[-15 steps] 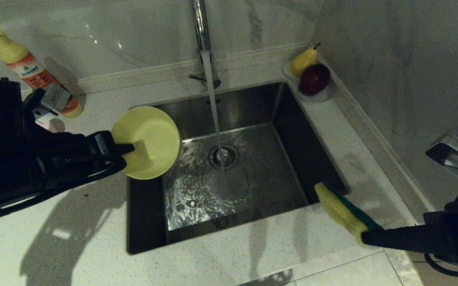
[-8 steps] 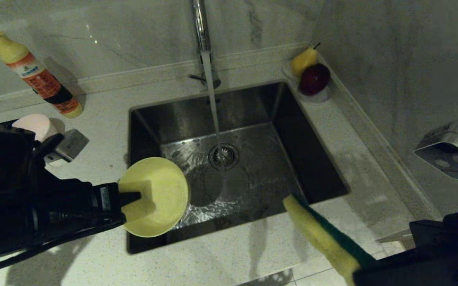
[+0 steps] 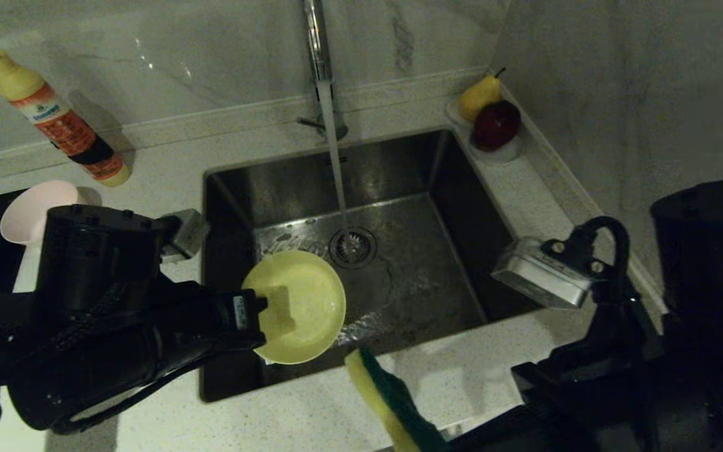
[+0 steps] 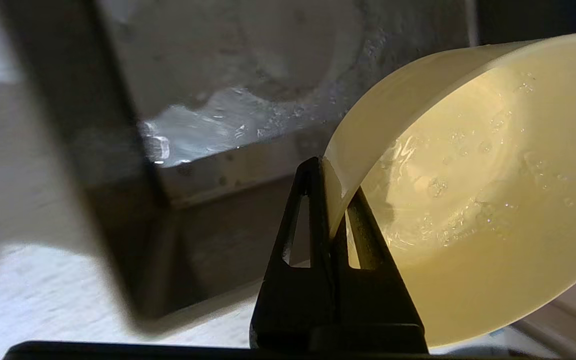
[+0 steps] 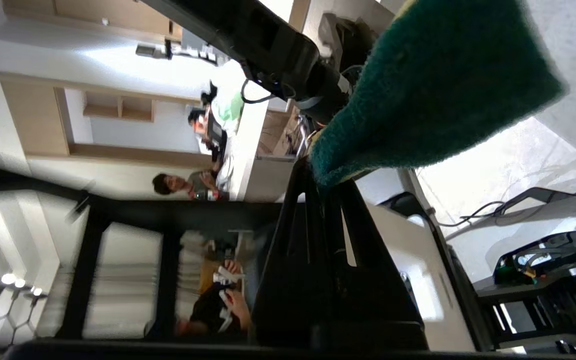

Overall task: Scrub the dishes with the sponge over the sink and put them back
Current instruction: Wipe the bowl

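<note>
Over the sink [image 3: 462, 251], left claw [image 3: 265, 309] tilts yellow bowl [image 3: 302, 307].

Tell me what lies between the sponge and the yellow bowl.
Head view: nothing solid lies between the sponge and yellow bowl, just the sink front rim below the gap.

Head view: high, looking forward and down on the bench [image 3: 148, 182] and the whole sink [image 3: 462, 188]. Left wrist view: close behind its pincer [image 4: 335, 187], facing the sink's near corner, shared with the head view. Right wrist view: close behind its pincer [image 5: 325, 187], facing the room.
</note>
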